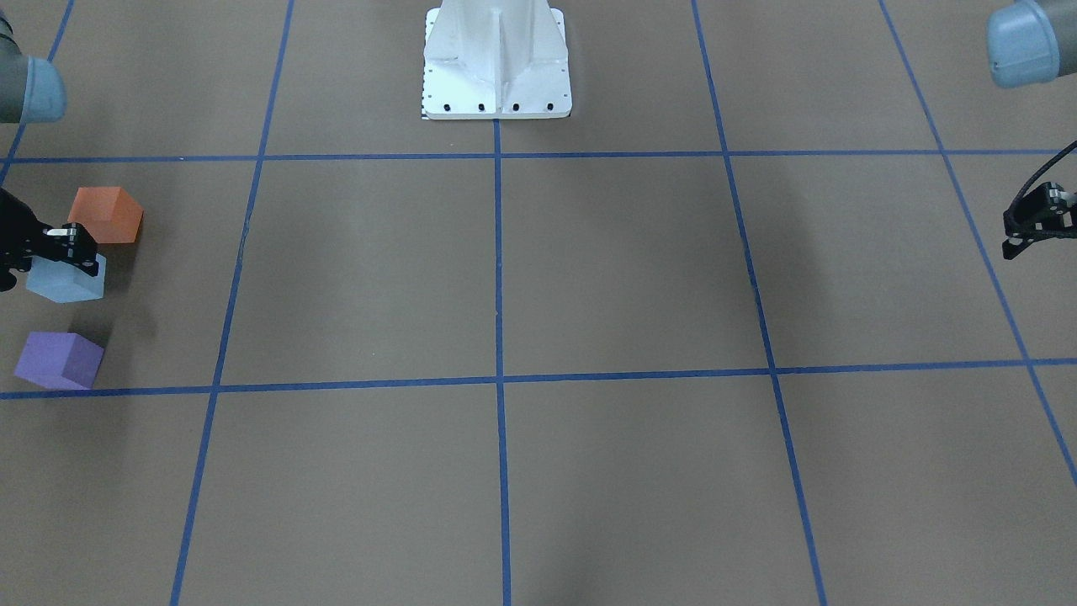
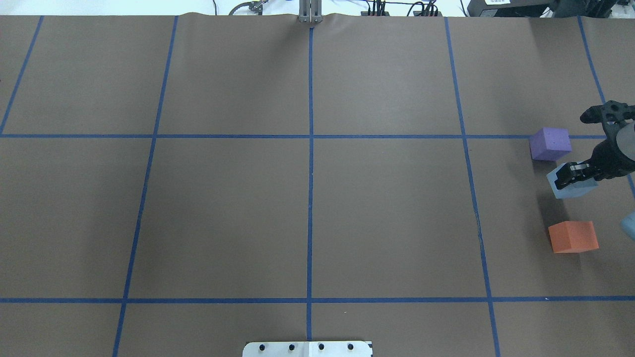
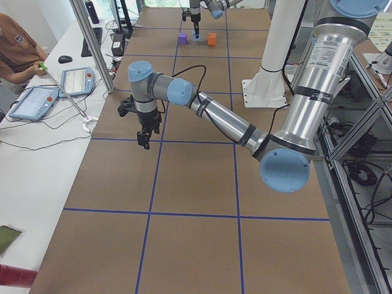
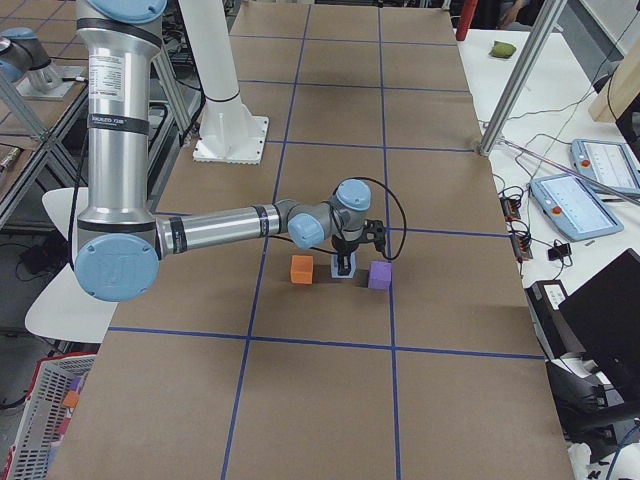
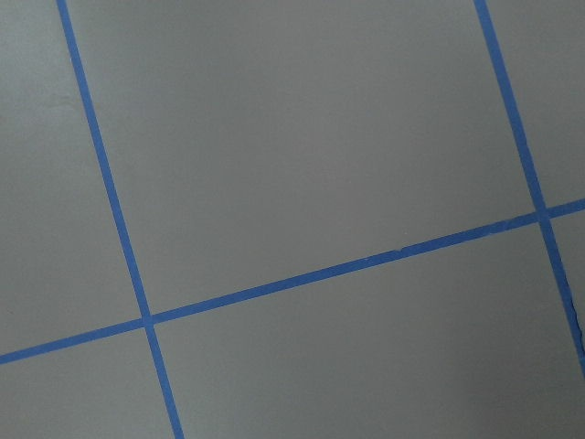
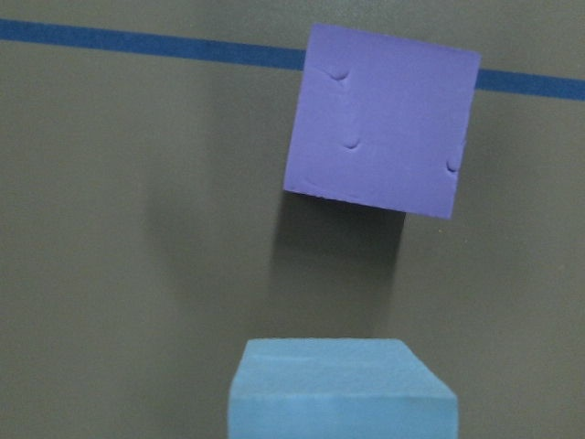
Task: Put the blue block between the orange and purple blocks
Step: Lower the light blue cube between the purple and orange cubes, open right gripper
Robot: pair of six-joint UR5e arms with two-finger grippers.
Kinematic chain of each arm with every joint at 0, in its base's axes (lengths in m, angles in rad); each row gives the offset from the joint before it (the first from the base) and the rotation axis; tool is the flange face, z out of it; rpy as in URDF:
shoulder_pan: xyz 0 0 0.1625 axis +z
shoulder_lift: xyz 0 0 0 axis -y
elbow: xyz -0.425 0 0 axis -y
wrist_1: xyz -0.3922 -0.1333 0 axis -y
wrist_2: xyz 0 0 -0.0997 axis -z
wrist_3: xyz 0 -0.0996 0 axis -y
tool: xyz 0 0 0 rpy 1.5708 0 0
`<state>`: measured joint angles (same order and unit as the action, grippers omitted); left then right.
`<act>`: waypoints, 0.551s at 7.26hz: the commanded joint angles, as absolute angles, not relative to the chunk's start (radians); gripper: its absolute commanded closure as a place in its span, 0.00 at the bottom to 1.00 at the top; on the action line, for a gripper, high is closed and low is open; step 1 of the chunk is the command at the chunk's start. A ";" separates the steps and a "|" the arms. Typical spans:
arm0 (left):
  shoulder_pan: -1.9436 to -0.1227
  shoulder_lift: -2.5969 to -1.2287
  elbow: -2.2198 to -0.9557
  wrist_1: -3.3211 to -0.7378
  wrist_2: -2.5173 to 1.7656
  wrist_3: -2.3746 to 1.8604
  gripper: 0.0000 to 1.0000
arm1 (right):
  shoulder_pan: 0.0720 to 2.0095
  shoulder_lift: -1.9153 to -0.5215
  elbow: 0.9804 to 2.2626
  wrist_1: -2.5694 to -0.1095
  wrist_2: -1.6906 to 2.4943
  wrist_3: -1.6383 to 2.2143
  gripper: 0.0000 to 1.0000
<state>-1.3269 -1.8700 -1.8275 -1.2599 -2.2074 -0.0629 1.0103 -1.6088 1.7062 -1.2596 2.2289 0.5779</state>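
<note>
The blue block sits between the purple block and the orange block at the table's right edge, all in one row. My right gripper is right over the blue block, its fingers shut on the block's sides, which rests at or just above the table. The front view shows the same row: orange, blue, purple. The right wrist view shows the blue block close below and the purple block beyond. My left gripper hangs open and empty, far from the blocks.
Brown table with a blue tape grid. The robot's white base stands at the middle of the near edge. An operator and tablets are beside the table on the far side.
</note>
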 commanded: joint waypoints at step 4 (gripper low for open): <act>-1.327 -1.870 -1.824 -1.262 -2.206 -0.063 0.00 | 0.996 -1.595 1.667 -1.259 2.229 0.578 0.78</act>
<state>-1.3269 -1.8699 -1.8250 -1.2614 -2.2064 -0.0629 0.9965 -1.5959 1.6730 -1.2594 2.2282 0.5783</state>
